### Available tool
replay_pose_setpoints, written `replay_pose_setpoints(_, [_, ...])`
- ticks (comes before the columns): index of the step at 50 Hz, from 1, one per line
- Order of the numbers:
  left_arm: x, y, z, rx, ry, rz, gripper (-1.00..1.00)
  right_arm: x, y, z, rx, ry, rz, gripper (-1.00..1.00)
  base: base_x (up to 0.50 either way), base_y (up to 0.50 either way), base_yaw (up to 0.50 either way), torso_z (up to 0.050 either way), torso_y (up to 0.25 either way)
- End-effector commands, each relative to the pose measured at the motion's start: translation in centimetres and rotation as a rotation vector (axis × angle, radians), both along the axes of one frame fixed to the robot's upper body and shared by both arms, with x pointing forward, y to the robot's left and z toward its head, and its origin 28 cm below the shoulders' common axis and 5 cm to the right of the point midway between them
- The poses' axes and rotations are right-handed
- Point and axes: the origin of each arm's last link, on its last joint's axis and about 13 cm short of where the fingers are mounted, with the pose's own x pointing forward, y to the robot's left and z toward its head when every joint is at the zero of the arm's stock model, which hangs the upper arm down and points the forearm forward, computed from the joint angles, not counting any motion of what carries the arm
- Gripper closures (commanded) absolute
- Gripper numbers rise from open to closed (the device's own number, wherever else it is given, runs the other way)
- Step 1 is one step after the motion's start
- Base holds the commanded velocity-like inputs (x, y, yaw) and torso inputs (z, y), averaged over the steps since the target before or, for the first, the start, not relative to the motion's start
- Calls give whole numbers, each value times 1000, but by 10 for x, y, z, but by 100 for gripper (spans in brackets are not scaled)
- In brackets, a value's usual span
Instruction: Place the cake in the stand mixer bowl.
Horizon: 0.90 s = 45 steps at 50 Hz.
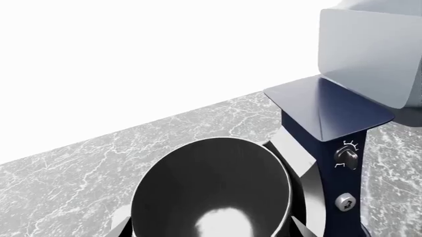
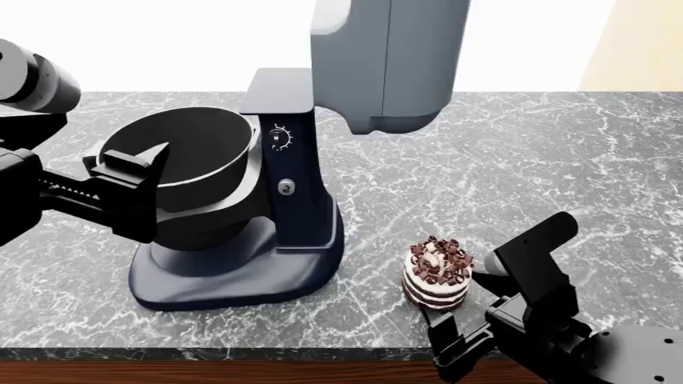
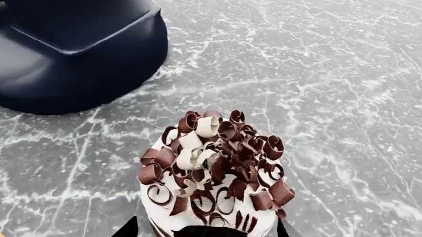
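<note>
1. The cake [image 2: 437, 274] stands upright on the grey marbled counter [image 2: 555, 160], near the front edge and right of the stand mixer [image 2: 293, 184]. It is apart from the mixer's navy base [image 3: 72, 54].
2. The right gripper [image 2: 469, 324] sits at the cake's near side. In the right wrist view its 2 dark fingertips [image 3: 126, 229] flank the cake [image 3: 214, 173] at left and right, spread wider than it. The jaws are apart, and I cannot tell whether either tip touches the cake.
3. The cake's top carries brown and white chocolate curls. Its side shows dark and white stripes.
4. The stand mixer bowl [image 2: 197, 172] sits in the mixer at far left, its opening tilted toward the left. It is dark inside with a lighter rim.
5. The left gripper [image 2: 128, 192] hangs at the bowl's left side, in front of its wall in the head view. In the left wrist view only slivers of its tips show beside the bowl [image 1: 211, 192], with the bowl's mouth between them. The jaws look spread with nothing held; contact with the bowl cannot be judged.
6. The mixer's grey head [image 2: 389, 60] is raised above the counter, right of the bowl. A dial [image 1: 347, 155] and a small round knob [image 1: 345, 201] sit on the navy column.
</note>
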Motion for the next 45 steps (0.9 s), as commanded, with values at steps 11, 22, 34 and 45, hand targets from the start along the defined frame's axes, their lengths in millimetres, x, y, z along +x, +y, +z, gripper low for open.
replay_pose_setpoints(11, [-1,0,-1,-4,2,-1,-100,3,0,-6,0,-1,-12,100,0,0,0,0,0])
replay_pose_setpoints(22, [-1,1,-1,-3,0,-1,-100,-6,-2,17,32,-125,17,100,0,0,0,0,0])
replay_pose_setpoints(34, [0,0,-1,-6,-2,-2,-100,-25,-6,50,68,-265,66,100,0,0,0,0,1])
replay_pose_setpoints(45, [0,0,1,-12,-6,-6,-100,-34,-6,61,84,-314,97,100,0,0,0,0,1])
